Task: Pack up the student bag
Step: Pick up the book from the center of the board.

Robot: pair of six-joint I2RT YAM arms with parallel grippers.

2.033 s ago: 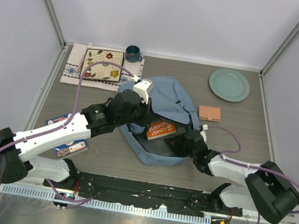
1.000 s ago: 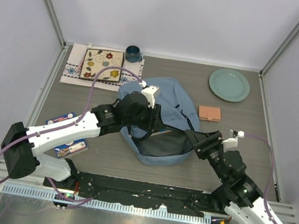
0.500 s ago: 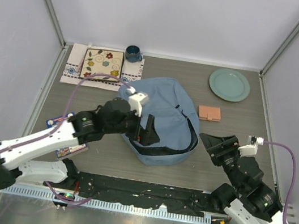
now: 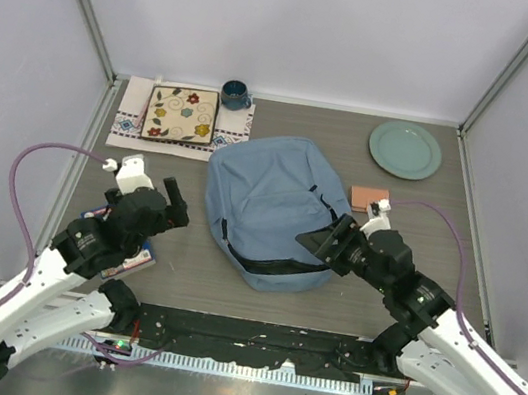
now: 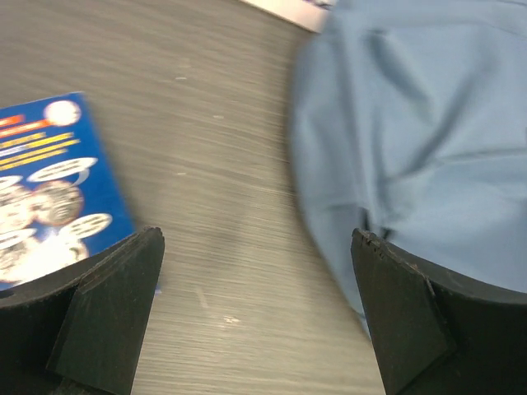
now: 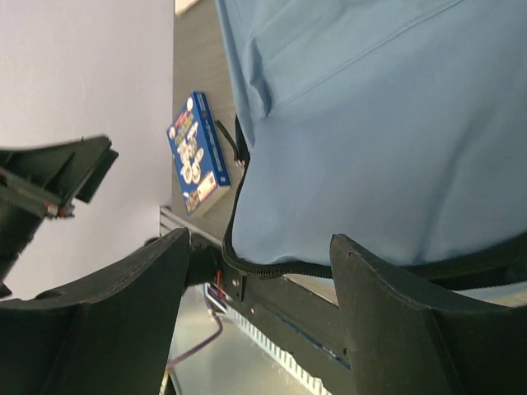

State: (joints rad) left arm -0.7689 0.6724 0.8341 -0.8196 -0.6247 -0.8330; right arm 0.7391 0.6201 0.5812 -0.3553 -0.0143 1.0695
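Note:
The student bag (image 4: pixel 272 199), a dusty-blue backpack with a dark zipper line along its near edge, lies flat in the middle of the table. My left gripper (image 4: pixel 170 204) hangs open over bare table just left of the bag (image 5: pixel 420 123), nothing between its fingers. A blue book (image 5: pixel 49 189) lies to its left, partly under the left arm (image 4: pixel 132 259). My right gripper (image 4: pixel 322 243) stands open at the bag's near right edge. In the right wrist view the bag (image 6: pixel 370 123) fills the upper right of the frame, its zipper edge showing between the spread fingers (image 6: pixel 395 329).
A teal plate (image 4: pixel 406 149) sits at the back right, a small pink wallet (image 4: pixel 369 199) beside the bag. At the back left a floral book (image 4: pixel 181 115) lies on a patterned cloth (image 4: pixel 130 119), with a dark blue mug (image 4: pixel 236 94) to its right.
My left gripper opened and pulled back left off the bag. The bag's opening has fallen shut and the orange book no longer shows. The right arm swung back to the bag's right edge.

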